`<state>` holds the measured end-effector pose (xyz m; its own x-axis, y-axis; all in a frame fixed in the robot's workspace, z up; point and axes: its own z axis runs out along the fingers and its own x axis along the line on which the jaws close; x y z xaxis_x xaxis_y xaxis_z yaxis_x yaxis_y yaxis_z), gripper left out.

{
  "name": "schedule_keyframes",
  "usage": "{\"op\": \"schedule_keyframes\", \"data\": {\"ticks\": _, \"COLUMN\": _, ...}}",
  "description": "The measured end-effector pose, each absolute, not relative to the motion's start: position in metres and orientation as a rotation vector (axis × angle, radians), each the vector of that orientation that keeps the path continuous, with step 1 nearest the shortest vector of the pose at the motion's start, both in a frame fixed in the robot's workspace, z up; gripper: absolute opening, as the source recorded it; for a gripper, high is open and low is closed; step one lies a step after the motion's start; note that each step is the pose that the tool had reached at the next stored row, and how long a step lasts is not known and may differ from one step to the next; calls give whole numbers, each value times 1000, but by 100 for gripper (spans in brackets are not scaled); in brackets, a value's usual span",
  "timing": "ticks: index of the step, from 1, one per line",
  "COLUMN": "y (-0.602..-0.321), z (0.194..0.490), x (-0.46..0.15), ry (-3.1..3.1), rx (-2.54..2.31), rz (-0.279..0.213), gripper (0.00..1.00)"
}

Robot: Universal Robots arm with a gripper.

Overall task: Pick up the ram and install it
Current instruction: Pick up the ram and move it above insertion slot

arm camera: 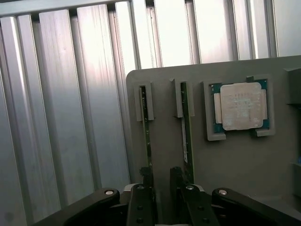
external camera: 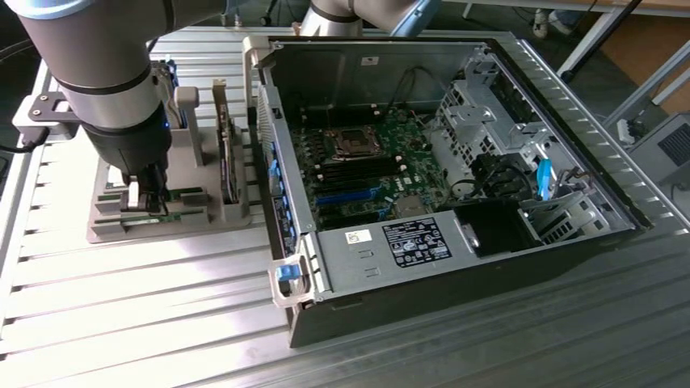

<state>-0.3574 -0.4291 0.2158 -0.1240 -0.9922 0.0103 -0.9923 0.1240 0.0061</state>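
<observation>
Two ram sticks stand on edge in slots of a grey holder [arm camera: 225,165]: one ram [arm camera: 147,136] and its twin [arm camera: 187,136]. My gripper [arm camera: 161,178] hangs low over the holder with its jaws open and nothing between them. One dark fingertip [arm camera: 146,176] overlaps the near end of the first stick. The other fingertip [arm camera: 177,178] sits just beside the twin, and bare holder shows in the gap. In the exterior view the gripper [external camera: 145,200] is at the holder [external camera: 119,230] on the exterior view's left, above a green strip of ram [external camera: 157,217].
A square silver processor [arm camera: 240,106] lies in a recess of the holder. A dark expansion card [external camera: 226,158] stands upright in it. The open computer case [external camera: 603,234] with its motherboard [external camera: 367,166] lies to the exterior view's right, on a ribbed aluminium table [external camera: 140,323].
</observation>
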Motion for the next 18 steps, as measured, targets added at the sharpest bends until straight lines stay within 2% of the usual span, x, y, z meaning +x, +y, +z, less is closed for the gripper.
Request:
{"op": "schedule_keyframes", "data": {"ticks": 11, "y": -431, "z": 223, "x": -357, "ry": -2346, "rx": 2072, "rz": 4, "gripper": 29}}
{"op": "schedule_keyframes", "data": {"ticks": 18, "y": -436, "z": 215, "x": -359, "ry": -2346, "rx": 2071, "rz": 4, "gripper": 29}}
